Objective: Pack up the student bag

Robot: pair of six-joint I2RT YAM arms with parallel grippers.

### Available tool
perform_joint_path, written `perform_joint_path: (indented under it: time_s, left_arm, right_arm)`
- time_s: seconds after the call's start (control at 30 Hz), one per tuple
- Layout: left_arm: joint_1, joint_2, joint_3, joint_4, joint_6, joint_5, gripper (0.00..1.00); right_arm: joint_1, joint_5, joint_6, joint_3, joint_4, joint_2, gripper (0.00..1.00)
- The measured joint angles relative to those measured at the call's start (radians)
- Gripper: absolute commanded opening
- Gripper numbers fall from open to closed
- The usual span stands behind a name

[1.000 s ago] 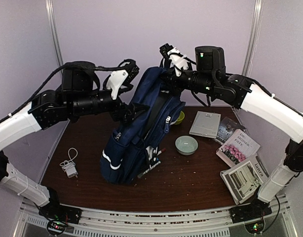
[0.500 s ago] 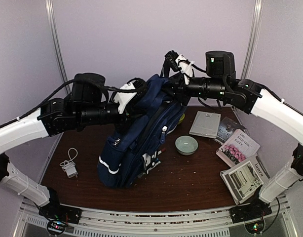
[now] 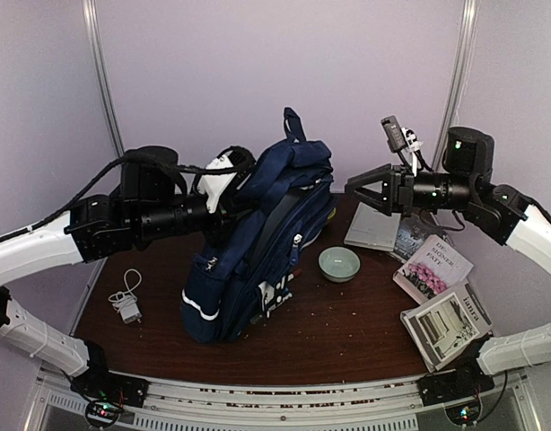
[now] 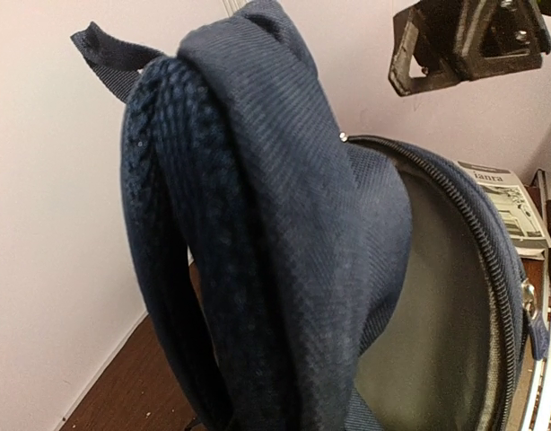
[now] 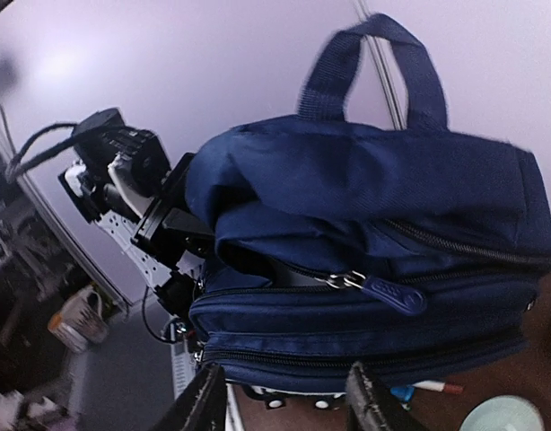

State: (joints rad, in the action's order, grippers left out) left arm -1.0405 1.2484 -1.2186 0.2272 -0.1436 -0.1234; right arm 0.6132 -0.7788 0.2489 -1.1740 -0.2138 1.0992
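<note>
The student bag [image 3: 258,242] stands upright left of the middle of the table [image 3: 347,337], its main zip gaping and its carry loop uppermost. Bare table runs along the near edge. A charger [image 3: 127,307] lies near the left edge, and a pale bowl [image 3: 338,263] sits just beside the bag's right side. Books [image 3: 432,269] and a grey pad [image 3: 372,229] crowd the right edge. The left tool [image 3: 232,190] is pinched narrow on bunched fabric at the bag's upper back. The right tool [image 3: 362,189] hangs over the grey pad, well apart from the bag, jaws spread and holding nothing.
</note>
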Motion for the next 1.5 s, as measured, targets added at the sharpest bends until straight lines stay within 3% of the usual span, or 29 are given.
perform_joint_path:
  time_s: [0.1,0.27,0.43,0.73,1.5]
  left_arm:
    - [0.0,-0.002,0.006,-0.007,0.0,0.007,0.0]
    - [0.0,-0.01,0.019,-0.016,-0.001,0.013,0.0]
    - [0.0,-0.01,0.019,-0.016,-0.001,0.016,0.0]
    - [0.0,-0.007,0.018,-0.016,-0.008,0.031,0.0]
    - [0.0,-0.009,0.018,-0.016,-0.022,0.029,0.0]
  right_arm:
    - [-0.047,-0.016,0.165,0.037,0.028,0.006,0.38]
    - [-0.119,-0.029,0.496,0.175,0.266,0.036,0.34]
    - [-0.102,-0.03,0.64,0.177,0.39,0.087,0.34]
    - [-0.077,-0.024,0.703,0.161,0.473,0.145,0.35]
    - [-0.024,-0.006,0.648,0.079,0.326,0.166,0.28]
